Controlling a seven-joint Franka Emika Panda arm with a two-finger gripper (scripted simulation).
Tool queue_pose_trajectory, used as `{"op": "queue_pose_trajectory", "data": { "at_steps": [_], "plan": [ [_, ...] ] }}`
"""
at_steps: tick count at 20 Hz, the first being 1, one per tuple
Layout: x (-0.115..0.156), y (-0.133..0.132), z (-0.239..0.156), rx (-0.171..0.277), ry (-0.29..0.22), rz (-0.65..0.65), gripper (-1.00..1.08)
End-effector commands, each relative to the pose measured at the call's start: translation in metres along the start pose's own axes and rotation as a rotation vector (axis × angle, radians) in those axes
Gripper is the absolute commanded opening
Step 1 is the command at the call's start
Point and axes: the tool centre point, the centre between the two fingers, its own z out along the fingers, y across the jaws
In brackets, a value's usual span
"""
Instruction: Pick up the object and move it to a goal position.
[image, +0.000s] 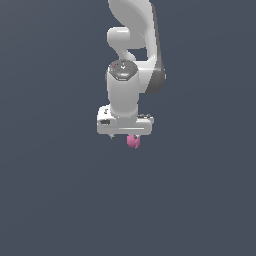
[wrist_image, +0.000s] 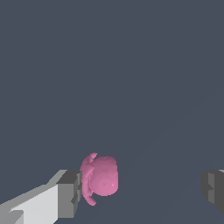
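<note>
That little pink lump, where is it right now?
In the exterior view the pink lump sits just under the white gripper, near the picture's middle. The wrist view shows it beside one finger, far from the other.

The smooth glossy white robot arm (image: 131, 30) is built of rounded, tube-like segments with a dark grey band down one side. Its wrist segment carries a dark grey round cap (image: 121, 69) with small red marks. The white boxy claw (image: 126, 134) has white fingers (wrist_image: 41, 206) tipped with grey blocky pads (wrist_image: 69, 194).
</note>
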Motion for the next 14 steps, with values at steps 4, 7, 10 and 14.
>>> {"op": "queue_pose_trajectory", "data": {
  "at_steps": [4, 7, 10, 14],
  "plan": [
    [0.001, 0.005, -0.001, -0.001, 0.0, 0.003, 1.0],
    [0.003, 0.02, -0.002, -0.003, 0.0, 0.013, 1.0],
    [0.004, 0.028, -0.004, -0.004, 0.0, 0.018, 1.0],
    [0.003, 0.025, -0.002, -0.004, 0.0, 0.016, 1.0]
  ]
}}
